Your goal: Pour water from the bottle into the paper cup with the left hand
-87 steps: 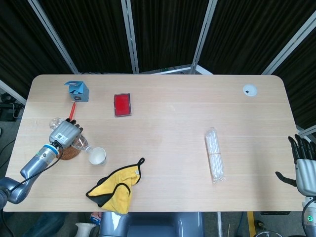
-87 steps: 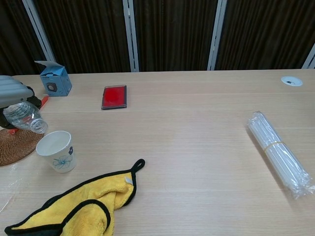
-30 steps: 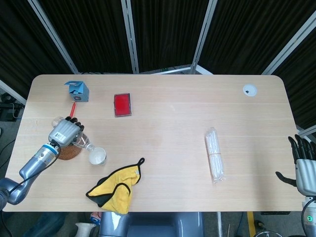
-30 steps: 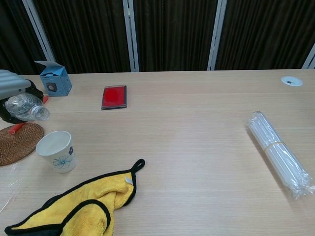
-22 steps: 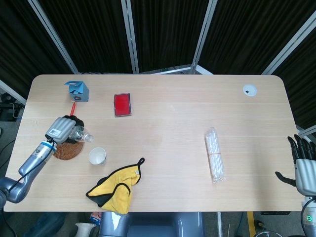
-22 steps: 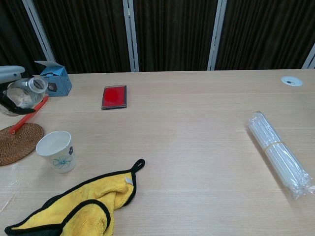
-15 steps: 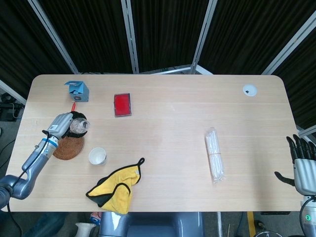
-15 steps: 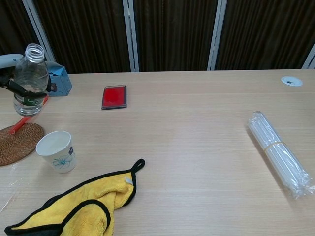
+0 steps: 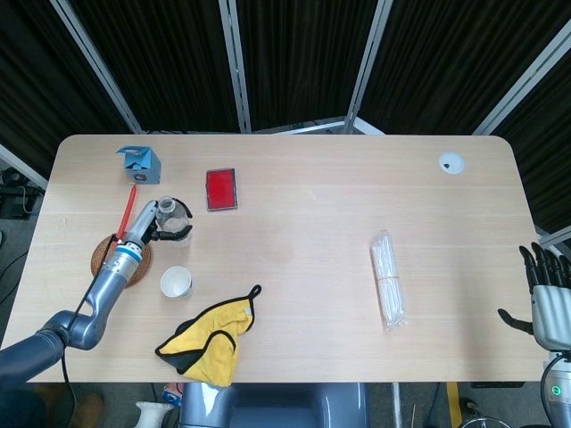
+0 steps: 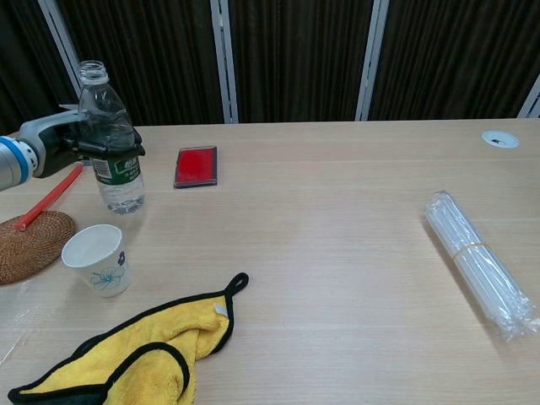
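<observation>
So the bottle [image 10: 110,139] is upright w/ its cap off, base at or just above the table [image 10: 337,219], a bit behind the paper cup [image 10: 95,258]. Left hand [image 10: 80,135] has its fingers wrapped round the bottle's middle, right at the label. Can't tell from here if there's water in the cup, inside looks plain white.

Imo this reads as either pre-pour or putting the bottle down after, can't say which. If the pour isn't done, next move means lifting, bringing the neck over the cup rim and tipping slow, cup's light and would knock over easy.

Room-wise: woven coaster [image 10: 29,243] sits just left of the cup, red stick thing [image 10: 51,196] behind that, yellow cloth [image 10: 135,350] in front near the table edge. Red card [image 10: 196,165] and blue box [image 9: 139,164] farther back. Right hand [image 9: 551,299] is way off at the far right edge, fingers spread, holding nothing, straw bundle [image 10: 479,263] over there too
</observation>
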Tool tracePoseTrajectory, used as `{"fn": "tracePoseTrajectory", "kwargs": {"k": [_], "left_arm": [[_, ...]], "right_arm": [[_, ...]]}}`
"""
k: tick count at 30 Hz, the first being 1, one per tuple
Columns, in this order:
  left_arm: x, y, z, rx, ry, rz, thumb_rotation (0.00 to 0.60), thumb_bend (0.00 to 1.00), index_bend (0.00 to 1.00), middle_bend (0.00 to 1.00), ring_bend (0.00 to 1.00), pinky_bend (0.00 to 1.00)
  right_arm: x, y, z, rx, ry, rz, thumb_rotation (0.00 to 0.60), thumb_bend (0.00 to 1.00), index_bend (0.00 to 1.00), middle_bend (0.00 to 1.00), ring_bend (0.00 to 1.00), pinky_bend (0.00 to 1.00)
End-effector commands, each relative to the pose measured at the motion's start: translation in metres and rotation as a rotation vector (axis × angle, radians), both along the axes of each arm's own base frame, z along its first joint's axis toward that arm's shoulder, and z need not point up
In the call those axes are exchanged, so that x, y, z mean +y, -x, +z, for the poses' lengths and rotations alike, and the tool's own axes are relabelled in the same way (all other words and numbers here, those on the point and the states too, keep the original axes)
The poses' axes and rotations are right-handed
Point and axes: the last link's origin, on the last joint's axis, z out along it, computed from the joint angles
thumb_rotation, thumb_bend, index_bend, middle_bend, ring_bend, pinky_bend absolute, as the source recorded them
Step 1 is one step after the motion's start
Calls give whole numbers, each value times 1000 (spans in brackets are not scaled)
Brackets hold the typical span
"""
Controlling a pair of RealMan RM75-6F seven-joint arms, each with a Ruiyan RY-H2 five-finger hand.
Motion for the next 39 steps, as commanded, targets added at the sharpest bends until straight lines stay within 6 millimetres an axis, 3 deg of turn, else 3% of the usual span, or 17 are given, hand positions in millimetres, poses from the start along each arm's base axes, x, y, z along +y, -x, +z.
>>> {"fn": "tracePoseTrajectory", "kwargs": {"k": [1,5,13,21,27,32,39], "left_arm": [[3,-3,-9,-27,9,14,600,445,609,436,270,318],[4,-5,-17,-56,20,26,600,414,604,432,265,314],[2,-2,-24,-57,54,32,600,266,517,341,194,206],[-1,2,-25,-62,69,20,600,144,203,109,28,87],[-8,5,-21,-64,79,-5,600,110,27,2,0,10],[-17,7,-9,-68,67,-43,600,102,0,0,0,0],[-38,19,28,-24,50,-75,600,103,0,0,0,0]], "right_arm": [[0,1,0,2,3,-3,600,0,0,0,0,0],[-1,2,1,2,5,-9,600,0,0,0,0,0],[-1,3,0,4,0,-12,600,0,0,0,0,0],[-2,4,-1,1,-3,-19,600,0,0,0,0,0],[-2,3,-2,-7,-9,-16,600,0,0,0,0,0],[-1,0,-3,-13,-12,-4,600,0,0,0,0,0],[4,-6,0,-32,-11,27,600,0,0,0,0,0]]}}
